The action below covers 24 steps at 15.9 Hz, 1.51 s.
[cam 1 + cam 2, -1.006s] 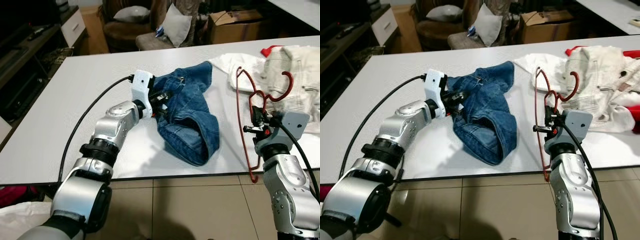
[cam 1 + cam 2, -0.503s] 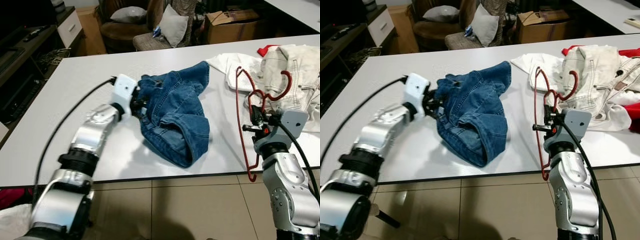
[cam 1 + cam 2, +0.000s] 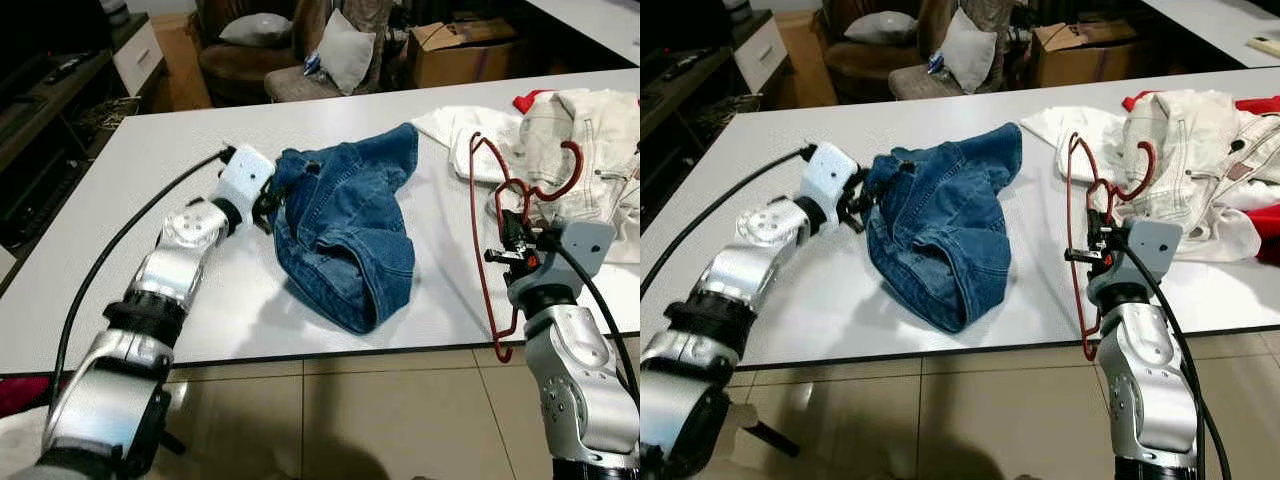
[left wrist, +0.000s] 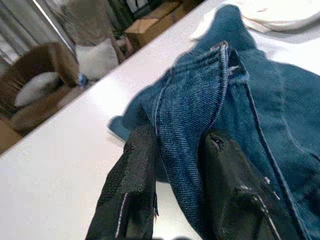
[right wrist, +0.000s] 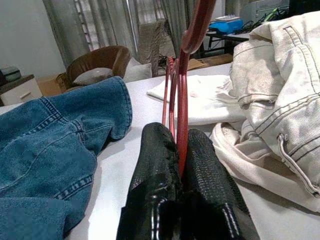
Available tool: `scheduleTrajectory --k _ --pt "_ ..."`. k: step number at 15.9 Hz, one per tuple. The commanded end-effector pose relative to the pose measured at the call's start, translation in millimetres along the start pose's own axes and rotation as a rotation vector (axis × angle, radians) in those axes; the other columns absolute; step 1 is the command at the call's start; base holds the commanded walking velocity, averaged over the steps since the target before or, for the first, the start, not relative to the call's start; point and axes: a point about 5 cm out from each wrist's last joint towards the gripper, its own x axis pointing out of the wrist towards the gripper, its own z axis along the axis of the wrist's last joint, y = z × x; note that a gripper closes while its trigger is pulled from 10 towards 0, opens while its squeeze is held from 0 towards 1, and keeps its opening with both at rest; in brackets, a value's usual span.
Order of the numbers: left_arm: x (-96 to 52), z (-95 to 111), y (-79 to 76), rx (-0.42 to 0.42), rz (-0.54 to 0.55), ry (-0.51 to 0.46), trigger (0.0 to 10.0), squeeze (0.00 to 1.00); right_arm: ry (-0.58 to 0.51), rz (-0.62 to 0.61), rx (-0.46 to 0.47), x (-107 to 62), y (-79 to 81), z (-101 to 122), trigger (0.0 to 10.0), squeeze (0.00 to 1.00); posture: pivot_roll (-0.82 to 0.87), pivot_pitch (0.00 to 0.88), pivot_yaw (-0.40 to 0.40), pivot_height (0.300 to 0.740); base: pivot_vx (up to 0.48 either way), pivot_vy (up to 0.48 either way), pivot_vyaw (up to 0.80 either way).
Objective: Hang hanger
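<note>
A red wire hanger (image 3: pixel 486 240) stands upright over the white table's (image 3: pixel 120 220) near right edge, its hook (image 3: pixel 573 170) reaching toward the pale clothes. My right gripper (image 3: pixel 516 238) is shut on the hanger near its neck; in the right wrist view the red wire (image 5: pixel 182 90) runs up between the black fingers (image 5: pixel 156 165). Crumpled blue jeans (image 3: pixel 350 225) lie in the middle of the table. My left gripper (image 3: pixel 268 205) is shut on the jeans' waistband at their left edge; the denim fold (image 4: pixel 192 120) sits between the fingers (image 4: pixel 135 175).
A heap of white and cream clothes (image 3: pixel 580 150) with a red piece (image 3: pixel 535 99) covers the table's right end. Beyond the table stand a brown armchair with cushions (image 3: pixel 290 50), a cardboard box (image 3: pixel 460 45) and a dark TV unit (image 3: pixel 50 110). Tiled floor (image 3: pixel 350 420) lies below the near edge.
My left gripper has dragged the jeans to the left across the table, with the arm swinging out. The right gripper and hanger have stayed in place.
</note>
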Motion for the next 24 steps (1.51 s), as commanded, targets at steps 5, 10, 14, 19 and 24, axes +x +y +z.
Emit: scheduleTrajectory --k 5,10,14,19,24 --pt "-2.8 13 17.0 0.264 0.006 0.003 10.0 1.0 -0.004 0.006 -0.003 1.3 2.0 0 10.0 0.0 -0.14 0.0 0.129 0.74 0.0 0.0 0.0" --pt "2.3 0 14.5 0.376 0.034 0.079 10.0 0.0 -0.002 0.008 -0.001 1.0 3.7 0 10.0 0.0 -0.14 0.0 0.132 0.74 0.0 0.0 0.0" --pt "-9.3 0 30.9 0.196 0.044 0.0 10.0 0.0 0.008 0.002 -0.004 -2.4 1.2 -2 10.0 0.0 -0.14 0.0 0.132 0.74 0.0 0.0 0.0" --pt "-40.3 -28 57.0 0.214 0.006 0.112 10.0 0.0 0.013 0.066 -0.037 3.3 13.3 1 10.0 0.0 -0.12 0.0 0.135 0.74 0.0 0.0 0.0" --pt "-45.9 -46 51.4 0.17 -0.047 0.142 10.0 0.0 0.018 0.07 -0.022 2.3 19.2 -3 10.0 0.0 -0.1 0.0 0.155 0.74 0.0 0.0 0.0"
